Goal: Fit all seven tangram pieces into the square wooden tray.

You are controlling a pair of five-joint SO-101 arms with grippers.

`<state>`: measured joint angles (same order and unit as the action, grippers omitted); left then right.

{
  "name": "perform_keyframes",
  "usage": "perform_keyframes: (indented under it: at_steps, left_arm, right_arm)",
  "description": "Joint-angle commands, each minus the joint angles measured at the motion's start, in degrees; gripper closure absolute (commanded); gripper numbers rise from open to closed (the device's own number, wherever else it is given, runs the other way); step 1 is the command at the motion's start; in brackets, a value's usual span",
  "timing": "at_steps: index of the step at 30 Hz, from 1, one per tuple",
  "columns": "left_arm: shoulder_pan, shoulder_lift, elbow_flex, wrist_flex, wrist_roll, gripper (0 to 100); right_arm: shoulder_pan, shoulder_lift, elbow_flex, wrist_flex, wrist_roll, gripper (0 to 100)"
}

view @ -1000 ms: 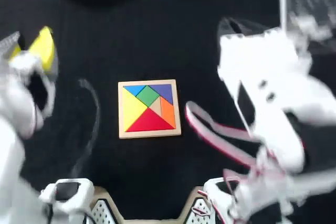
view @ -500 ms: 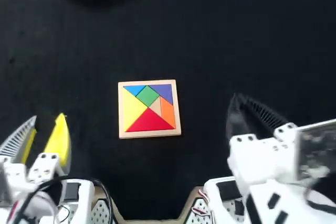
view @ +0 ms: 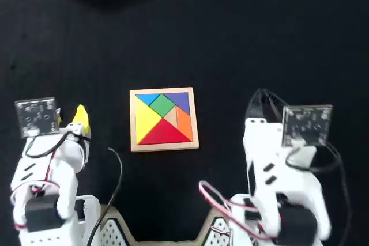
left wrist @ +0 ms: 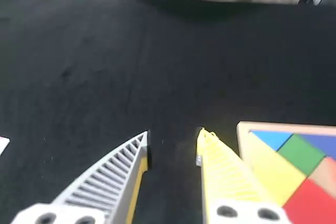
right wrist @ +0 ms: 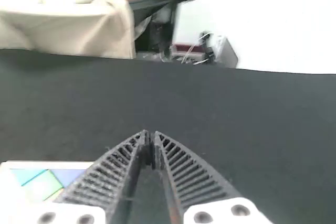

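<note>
Wooden tray [view: 165,148], seven pieces [view: 146,120] inside

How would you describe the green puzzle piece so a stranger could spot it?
In the middle of the black table lies the square wooden tray, filled with coloured shapes. The green piece sits near its far edge, between the light blue triangle and the purple piece. It is the only green one, a small square turned on its corner.

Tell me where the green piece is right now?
In the high view, the green piece sits inside the wooden tray at mid-table, near the tray's far edge, between the blue piece and the purple piece.
</note>
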<state>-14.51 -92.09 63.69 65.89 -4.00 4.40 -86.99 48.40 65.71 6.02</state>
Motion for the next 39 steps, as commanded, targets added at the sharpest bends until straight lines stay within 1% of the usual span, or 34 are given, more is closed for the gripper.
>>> perform_keyframes:
  at_steps: [1,5,9,12,14,17,21,23,25,28,29,31,34,37,39]
  left_arm:
    - [1.0,-1.0,8.2,-5.0,-3.9,84]
    - [3.6,-1.0,17.2,-7.8,-4.7,84]
    - [3.3,-1.0,27.2,-12.4,-4.5,84]
    - [3.2,-1.1,31.5,-13.9,-4.9,84]
    - [3.2,-1.1,31.5,-13.5,-4.8,84]
    - [3.2,-1.1,32.1,-12.5,-4.9,84]
    - [3.2,-1.1,32.7,-9.1,-4.9,84]
    - [3.2,-1.1,32.7,-6.6,-4.9,84]
    - [3.2,-1.1,32.7,-3.9,-4.9,84]
    - [3.2,-1.1,32.3,1.8,-4.9,84]
    - [3.2,-1.1,32.1,2.6,-4.9,84]
    - [2.9,-0.8,32.1,2.1,-4.8,84]
    - [0.5,-1.0,32.1,2.2,-4.5,84]
    - [-2.6,-1.0,32.1,2.2,-4.7,84]
    - [-3.5,-1.0,32.1,2.0,-4.6,84]
  right_arm:
    - [2.2,-3.1,15.2,-11.1,-0.2,98.7]
    - [2.0,-6.8,24.9,-12.7,-0.2,98.7]
    - [2.0,-12.7,32.4,-7.8,-0.2,98.7]
    - [2.3,-18.9,39.0,-3.8,-0.2,98.7]
    - [3.0,-20.9,41.8,-3.8,0.4,98.7]
    - [3.3,-19.6,44.6,-4.4,0.4,98.4]
    - [3.0,-19.2,48.3,-7.4,0.4,98.4]
    - [3.3,-19.4,48.2,-6.9,0.4,98.5]
    - [2.6,-19.1,48.2,-3.7,0.4,98.6]
    - [1.1,-19.4,48.2,8.5,0.1,98.6]
    - [1.3,-19.7,48.2,8.3,-0.1,98.7]
    - [2.9,-19.2,48.2,8.2,-0.2,98.7]
    - [5.4,-18.2,48.2,7.6,-0.2,98.7]
    - [5.7,-18.2,48.2,7.5,0.2,98.7]
    - [5.7,-18.2,48.2,7.5,0.0,98.6]
